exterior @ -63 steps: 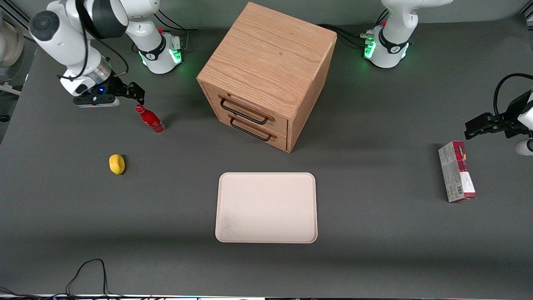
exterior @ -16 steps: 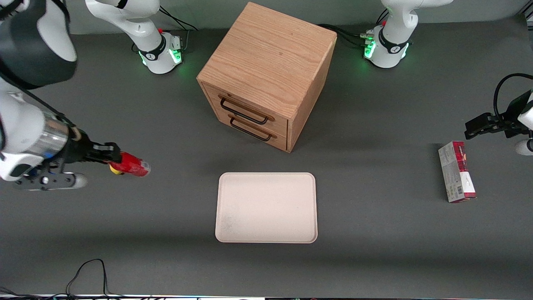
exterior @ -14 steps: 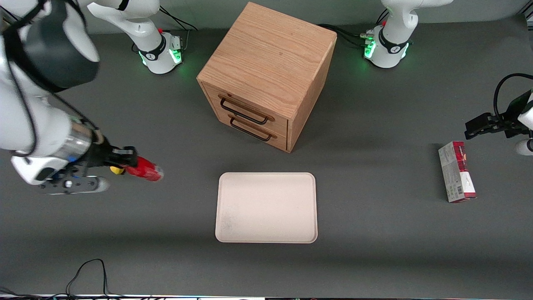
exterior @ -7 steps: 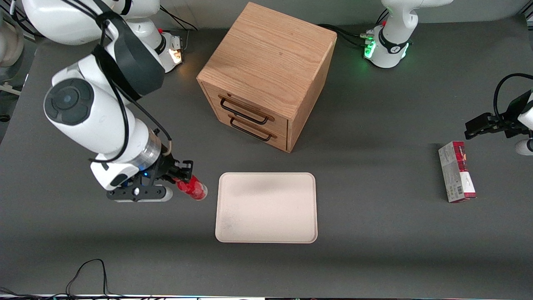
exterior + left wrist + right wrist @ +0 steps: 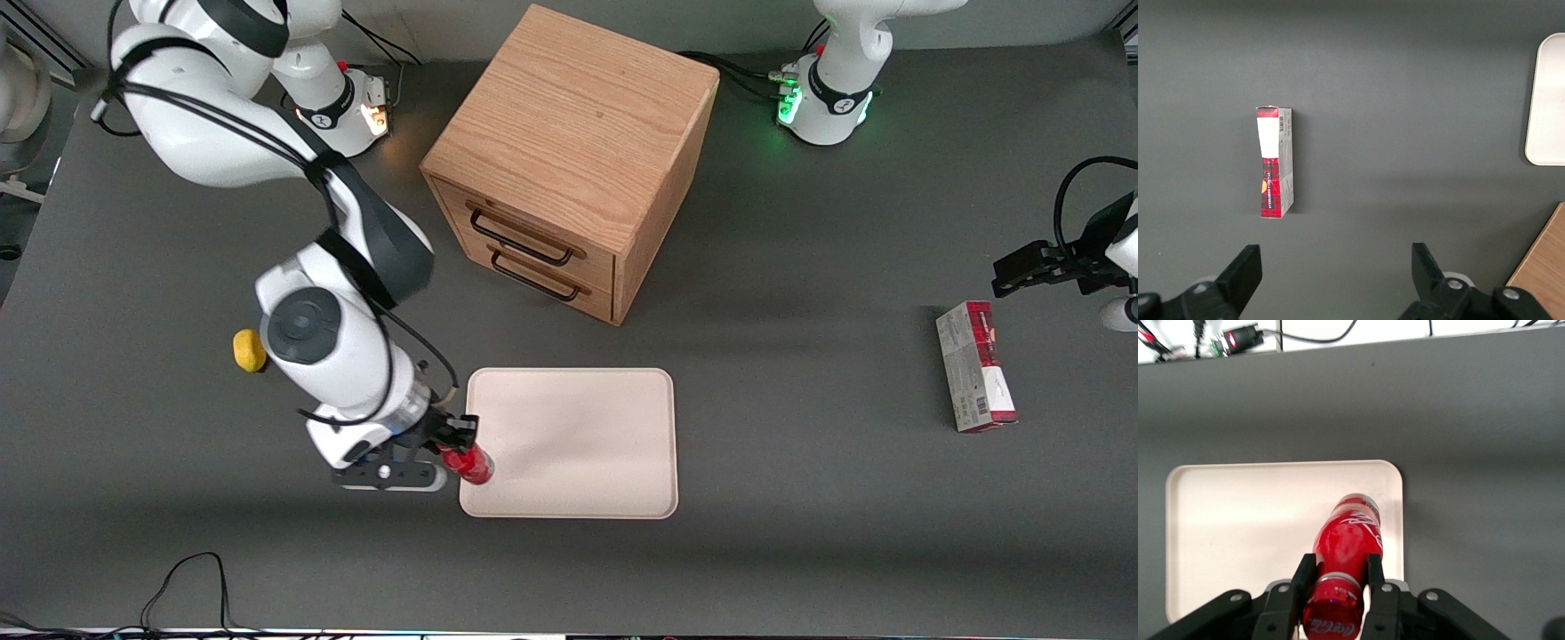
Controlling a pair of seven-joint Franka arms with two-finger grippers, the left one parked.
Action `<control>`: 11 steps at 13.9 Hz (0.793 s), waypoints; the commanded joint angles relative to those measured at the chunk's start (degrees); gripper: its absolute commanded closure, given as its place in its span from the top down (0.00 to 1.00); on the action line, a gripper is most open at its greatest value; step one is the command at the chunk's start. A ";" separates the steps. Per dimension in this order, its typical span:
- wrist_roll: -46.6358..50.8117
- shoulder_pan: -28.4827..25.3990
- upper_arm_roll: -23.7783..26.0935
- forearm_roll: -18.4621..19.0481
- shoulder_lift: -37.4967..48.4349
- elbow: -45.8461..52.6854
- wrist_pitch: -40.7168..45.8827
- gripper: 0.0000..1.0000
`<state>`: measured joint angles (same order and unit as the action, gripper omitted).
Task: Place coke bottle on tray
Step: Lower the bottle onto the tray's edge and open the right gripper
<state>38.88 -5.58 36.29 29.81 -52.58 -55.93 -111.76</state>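
Standing farthest from the front camera, at twelve o'clock from the tray, a wooden cabinet [image 5: 573, 156] with two drawers, each with a dark wire handle, set at an angle on the grey table [image 5: 800, 498]

Tray [image 5: 569, 442], cream, rectangular, rounded corners, low rim; lies flat in front of the cabinet, nearer the camera

Carton [image 5: 975, 365], red and grey, lying flat toward the parked arm's end of the table, well apart from the tray

Gripper [image 5: 452, 440] of the right arm; hangs over the tray's edge on the working arm's side, fingers [image 5: 1303, 577] clamped on the neck of the bottle

Bottle [image 5: 468, 463], red with red cap and white lettering; held tilted over the tray's corner nearest the camera, base toward the tray; whether it touches the tray cannot be told

Lemon [image 5: 250, 350], yellow, on the table toward the working arm's end, well apart from the tray
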 commanded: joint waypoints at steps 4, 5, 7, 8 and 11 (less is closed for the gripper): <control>0.75 -2.15 -3.33 3.14 -3.84 0.83 -4.42 0.00; 0.67 -2.16 -3.42 3.24 -4.02 0.83 -5.04 0.00; 1.54 -2.25 -4.12 3.15 -4.54 0.30 -6.44 0.25; 1.63 -2.25 -4.21 3.24 -4.63 -0.22 -7.23 0.38; 1.63 -2.25 -4.56 3.24 -4.55 -0.32 -7.59 1.00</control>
<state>38.89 -7.17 32.41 31.48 -57.63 -56.30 -118.45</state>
